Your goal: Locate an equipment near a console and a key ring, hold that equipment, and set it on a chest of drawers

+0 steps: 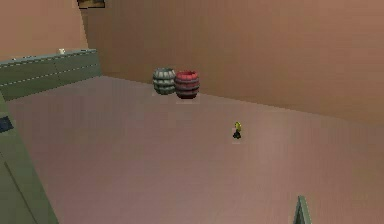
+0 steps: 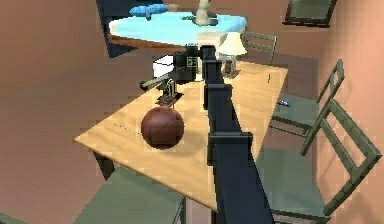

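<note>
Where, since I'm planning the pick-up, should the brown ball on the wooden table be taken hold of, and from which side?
Probably across the brown ball at its widest middle, with the jaws coming down from above. It is round with no handle, so a hold higher or lower would likely slip. Bare wooden table lies round its base, so nothing crowds that approach.

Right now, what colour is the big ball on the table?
The ball is dark reddish-brown; the arm side view shows it best.
</note>
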